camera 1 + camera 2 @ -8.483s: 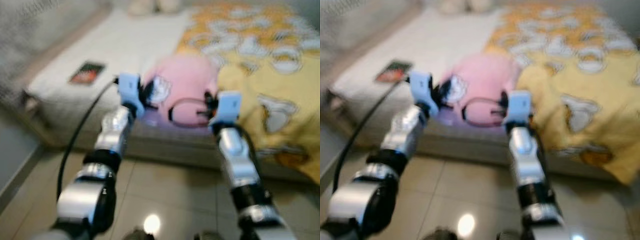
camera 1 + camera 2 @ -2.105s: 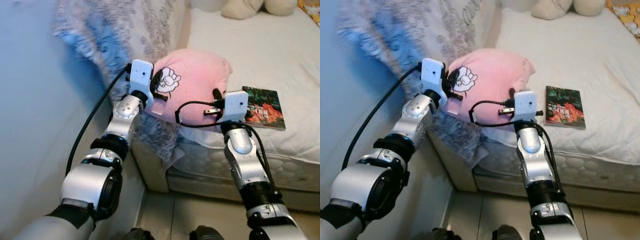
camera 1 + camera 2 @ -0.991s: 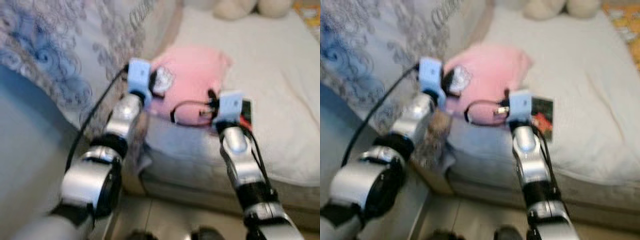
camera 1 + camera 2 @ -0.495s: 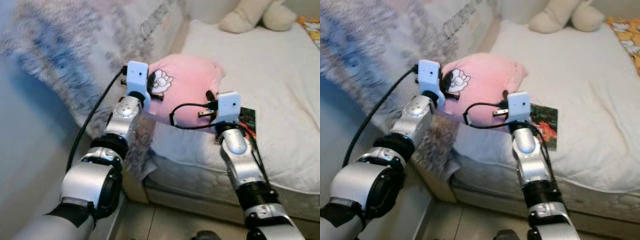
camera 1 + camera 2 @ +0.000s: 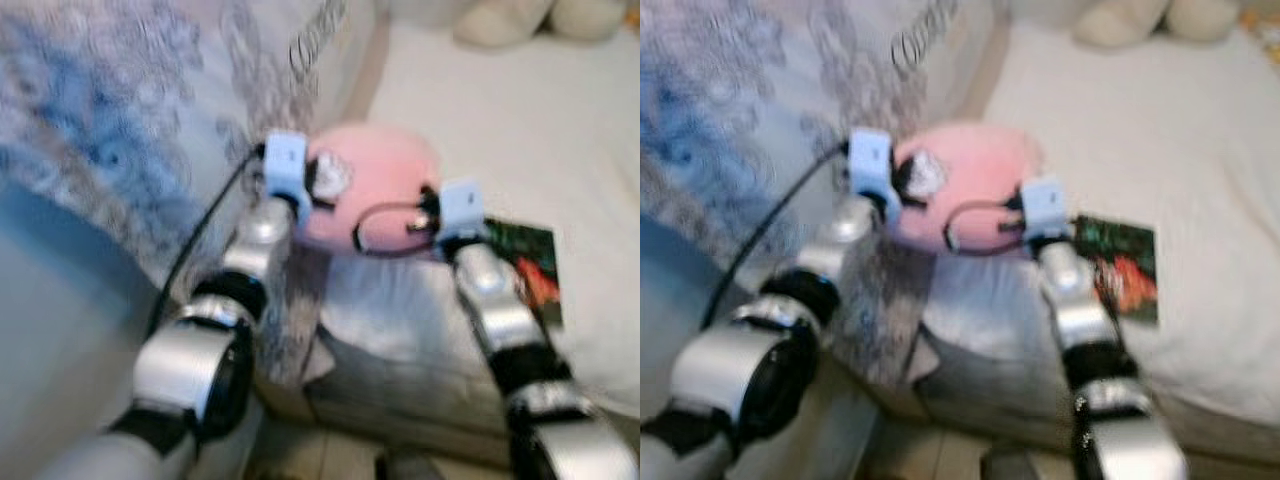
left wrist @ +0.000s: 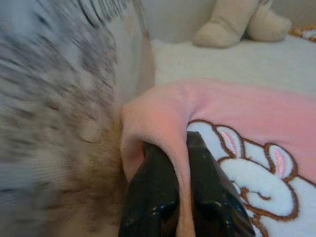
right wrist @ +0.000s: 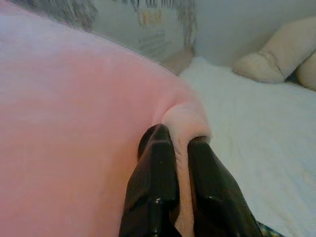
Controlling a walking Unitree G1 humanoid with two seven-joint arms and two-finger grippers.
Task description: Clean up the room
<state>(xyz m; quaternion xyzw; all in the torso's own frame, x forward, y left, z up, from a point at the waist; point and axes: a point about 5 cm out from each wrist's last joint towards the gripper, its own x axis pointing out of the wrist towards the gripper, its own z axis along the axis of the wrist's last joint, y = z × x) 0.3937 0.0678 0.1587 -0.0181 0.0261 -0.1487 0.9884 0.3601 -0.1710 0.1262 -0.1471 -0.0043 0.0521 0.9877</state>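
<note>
My left gripper [image 6: 183, 197] and right gripper [image 7: 178, 190] each pinch a fold of the pink pillow [image 5: 375, 185], held over the bed's [image 5: 620, 180] left edge.

A plump pink plush pillow [image 5: 375, 185] with an embroidered white rabbit patch [image 6: 249, 175] is held up over the bed's near corner, its soft edges pinched on both sides.

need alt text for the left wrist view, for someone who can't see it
The left gripper pinches a fold at the edge of a pink pillow that bears a white embroidered rabbit, its two black fingers closed on the cloth. Beyond lie a white bed with a beige plush toy, and a blurred grey patterned fabric to one side.
</note>
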